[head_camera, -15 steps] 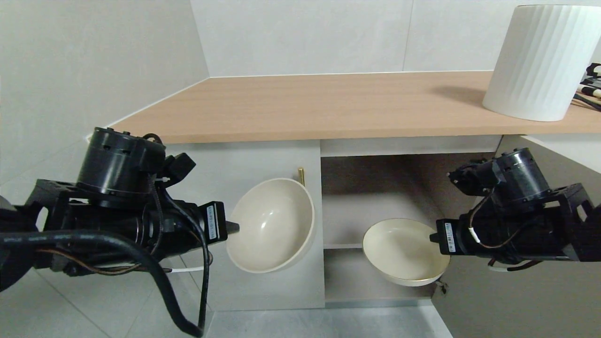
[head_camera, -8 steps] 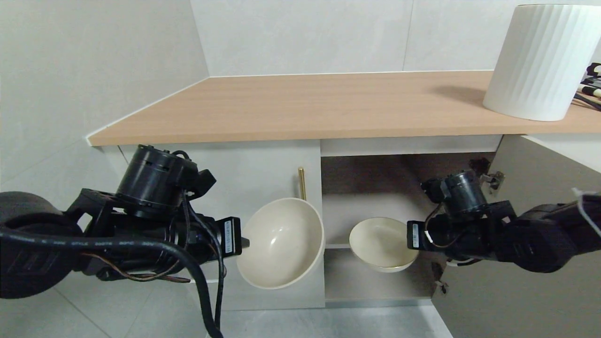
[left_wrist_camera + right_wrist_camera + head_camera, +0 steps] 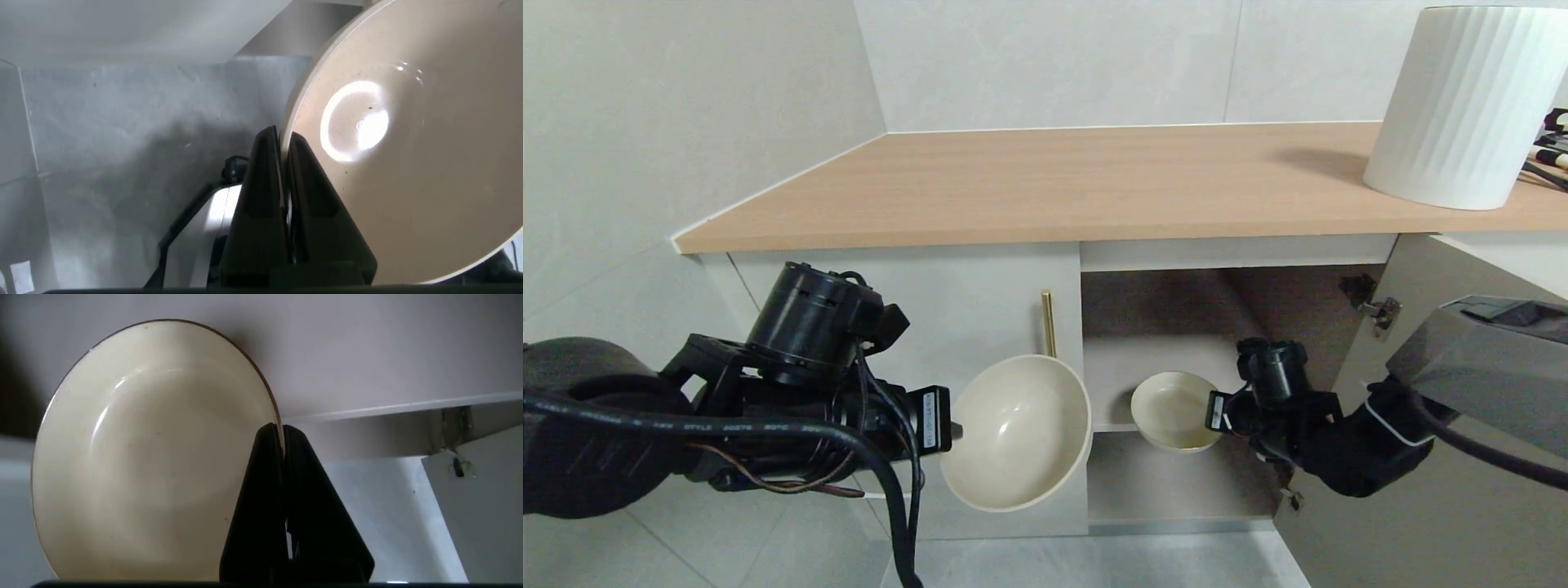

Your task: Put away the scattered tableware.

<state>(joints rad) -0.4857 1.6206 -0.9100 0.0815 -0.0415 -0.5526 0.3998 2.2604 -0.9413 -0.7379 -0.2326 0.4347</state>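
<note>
Right now we are holding two cream bowls at a cabinet (image 3: 1176,318) that is standing open under a wooden countertop (image 3: 1094,188). The smaller bowl (image 3: 1176,411) is sitting inside the cabinet's open compartment, level with its inner shelf (image 3: 1109,427); we cannot tell whether its base is touching the shelf yet. Our right gripper (image 3: 1215,411) is pinching that bowl's rim on the side nearest the cabinet's open door (image 3: 1405,523), fingers clamped tight on the thin edge.

The larger bowl (image 3: 1017,433) is hanging outside the cabinet, in front of its closed door (image 3: 980,294) and just below that door's brass handle (image 3: 1048,322), tilted so its hollow is facing us. Our left gripper (image 3: 952,429) is gripping its rim on the side away from the cabinet opening, jaws closed on the edge.

We are judging that the step in hand is shelving the smaller bowl. The next move is calling for lowering it until it is resting flat on the shelf, then loosening the right fingers and drawing that arm straight out of the cabinet without catching the door hinge. After that, the larger bowl is needing to swing past the closed door's edge into the opening.

On top of the cabinet, a ribbed white container (image 3: 1462,106) is standing.
</note>
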